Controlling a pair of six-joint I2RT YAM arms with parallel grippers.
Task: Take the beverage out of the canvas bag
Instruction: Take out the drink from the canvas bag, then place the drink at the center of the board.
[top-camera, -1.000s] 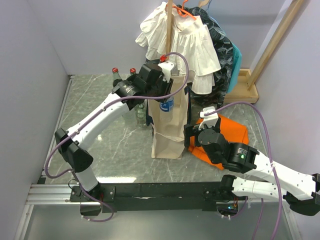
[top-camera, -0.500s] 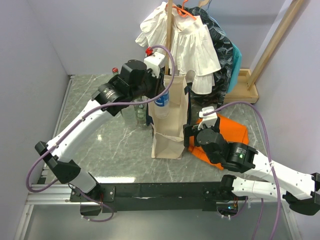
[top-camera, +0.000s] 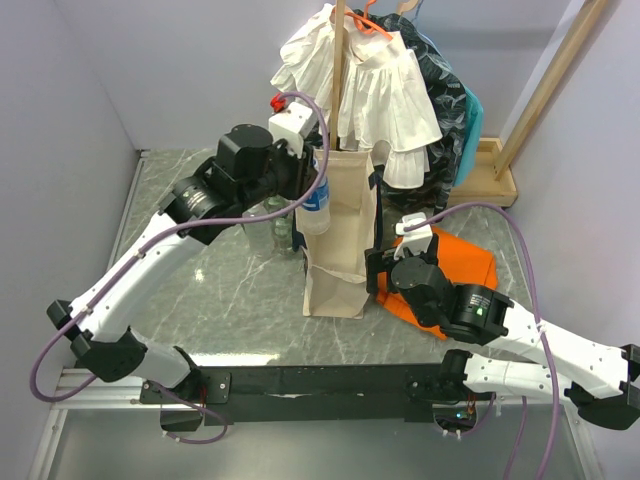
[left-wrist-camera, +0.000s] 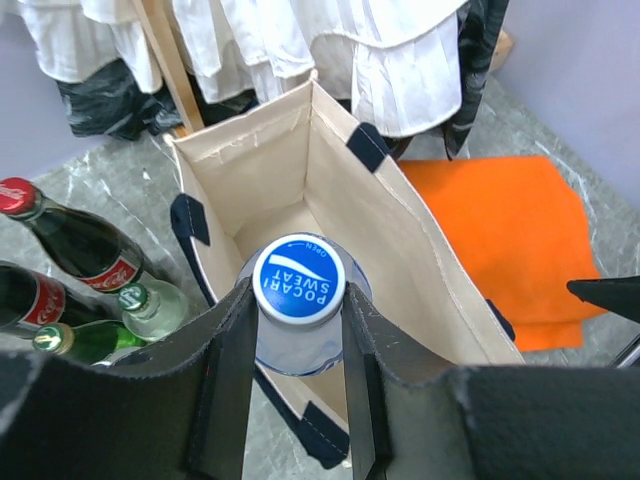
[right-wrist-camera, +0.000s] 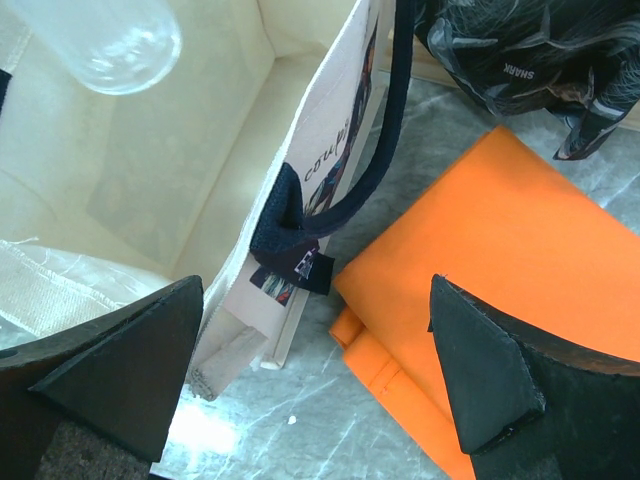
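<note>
The beverage (left-wrist-camera: 298, 280) is a clear bottle with a blue Pocari Sweat cap, and my left gripper (left-wrist-camera: 298, 302) is shut on its neck. From above, the beverage (top-camera: 315, 203) hangs tilted at the left top rim of the cream canvas bag (top-camera: 345, 245), under the left gripper (top-camera: 303, 172). Its clear base (right-wrist-camera: 115, 40) shows over the bag's inside. The canvas bag (left-wrist-camera: 400, 225) stands upright and open, with navy handles. My right gripper (right-wrist-camera: 320, 370) is open, low beside the bag's right wall (right-wrist-camera: 325, 190) and holding nothing.
Several glass bottles (left-wrist-camera: 75, 250) with red and green caps stand left of the bag. A folded orange cloth (top-camera: 455, 265) lies to its right. White and dark clothes (top-camera: 365, 80) hang on a wooden stand behind it, and grey walls close in both sides.
The left arm has lifted the bottle up and leftward, from deep in the bag to its top rim. The right arm has stayed still.
</note>
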